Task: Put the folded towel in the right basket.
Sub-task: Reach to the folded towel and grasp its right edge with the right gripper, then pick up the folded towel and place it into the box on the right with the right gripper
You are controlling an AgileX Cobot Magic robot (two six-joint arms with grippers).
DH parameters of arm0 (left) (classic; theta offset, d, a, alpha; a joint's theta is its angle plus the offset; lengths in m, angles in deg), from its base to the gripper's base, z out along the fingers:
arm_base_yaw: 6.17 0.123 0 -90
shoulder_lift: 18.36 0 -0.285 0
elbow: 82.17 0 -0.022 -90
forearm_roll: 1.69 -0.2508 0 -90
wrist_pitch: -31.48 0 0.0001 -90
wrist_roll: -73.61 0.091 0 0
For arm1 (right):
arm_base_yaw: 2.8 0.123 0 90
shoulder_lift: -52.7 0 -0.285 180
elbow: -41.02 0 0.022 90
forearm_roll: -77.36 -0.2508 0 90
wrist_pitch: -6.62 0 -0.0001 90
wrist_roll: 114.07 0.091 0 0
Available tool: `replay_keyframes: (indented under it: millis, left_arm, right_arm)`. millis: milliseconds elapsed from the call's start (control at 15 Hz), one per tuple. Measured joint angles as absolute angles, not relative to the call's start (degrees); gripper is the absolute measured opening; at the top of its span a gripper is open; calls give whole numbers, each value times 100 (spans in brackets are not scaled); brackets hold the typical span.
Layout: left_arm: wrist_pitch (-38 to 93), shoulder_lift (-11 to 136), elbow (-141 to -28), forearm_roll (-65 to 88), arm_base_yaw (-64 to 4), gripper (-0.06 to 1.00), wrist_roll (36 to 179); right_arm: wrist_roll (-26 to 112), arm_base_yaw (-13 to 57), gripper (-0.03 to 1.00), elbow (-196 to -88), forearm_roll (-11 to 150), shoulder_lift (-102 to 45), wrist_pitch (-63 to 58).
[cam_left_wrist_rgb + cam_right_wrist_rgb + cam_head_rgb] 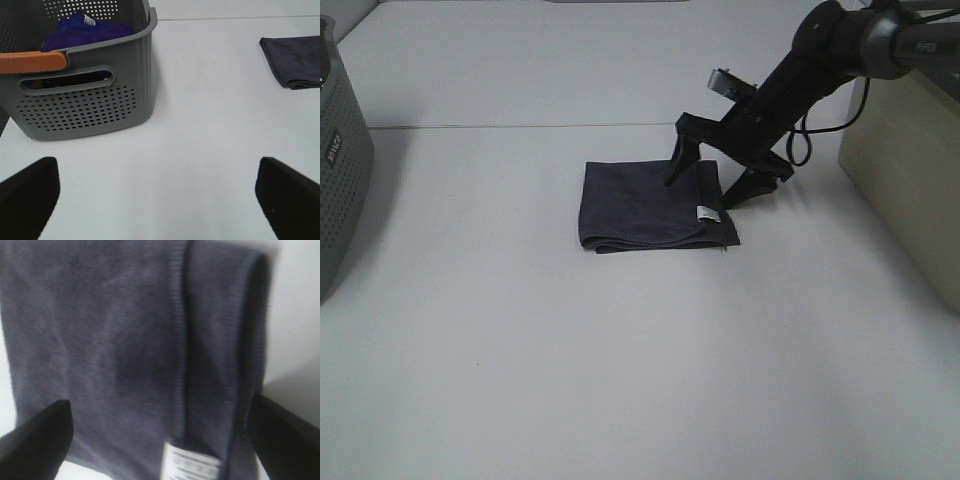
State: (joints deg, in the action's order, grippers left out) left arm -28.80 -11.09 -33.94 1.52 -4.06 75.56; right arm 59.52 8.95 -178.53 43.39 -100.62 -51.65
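The folded dark grey towel (pixel 645 207) lies flat on the white table at the middle, a small white label near its right front corner. It fills the right wrist view (pixel 125 355) and shows at the far edge of the left wrist view (pixel 295 60). My right gripper (pixel 708 185) is open, tilted down over the towel's far right corner, one finger (pixel 680 160) over the towel and the other (pixel 755 182) just off its right edge. The beige right basket (pixel 910 190) stands at the right edge. My left gripper (pixel 160 200) is open and empty above bare table.
A grey perforated basket (pixel 335 170) stands at the left edge; in the left wrist view (pixel 85 110) it has an orange handle and holds a blue-purple cloth (pixel 85 30). A seam (pixel 520 126) runs across the table behind the towel.
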Motion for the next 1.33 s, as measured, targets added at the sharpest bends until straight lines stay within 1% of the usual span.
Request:
replay_keyframes:
  millis: [67, 133, 333, 400, 600, 733, 933, 1067, 1133, 1333]
  left_arm:
    - [-2880, -1109, -3394, 152, -406, 99, 7556]
    - [-2880, -1109, -3394, 152, -406, 99, 7556]
    - [-2880, -1109, -3394, 152, -406, 99, 7556]
    - [-2880, -1109, -3394, 152, -406, 99, 7556]
    - [-2880, -1109, -3394, 152, -406, 99, 7556]
    - [-2880, -1109, -3394, 152, -406, 99, 7556]
    - [-2880, -1109, -3394, 152, -406, 99, 7556]
    - [-2880, -1109, -3394, 152, -406, 99, 7556]
    - [-2880, -1109, -3394, 152, -406, 99, 7556]
    - [-2880, -1109, -3394, 152, -406, 99, 7556]
  right_arm:
    - [5992, 1078, 88, -17876, 4213, -10130, -5079]
    - [6078, 1267, 77, -17899, 4161, -10188, -4936]
    - [6175, 1685, 15, -17899, 3955, -10354, -4506]
    - [6204, 1714, 6, -17899, 3921, -10371, -4438]
    - [6227, 1725, 6, -17899, 3886, -10371, -4443]
    - [6221, 1720, 6, -18088, 3943, -10354, -4638]
    - [6101, 1640, 6, -18810, 4471, -10188, -5687]
    - [6101, 1336, 6, -19618, 4528, -9695, -6174]
    - [6118, 1004, 6, -20105, 4671, -9191, -6225]
    - [6124, 219, 6, -20380, 5193, -8165, -6243]
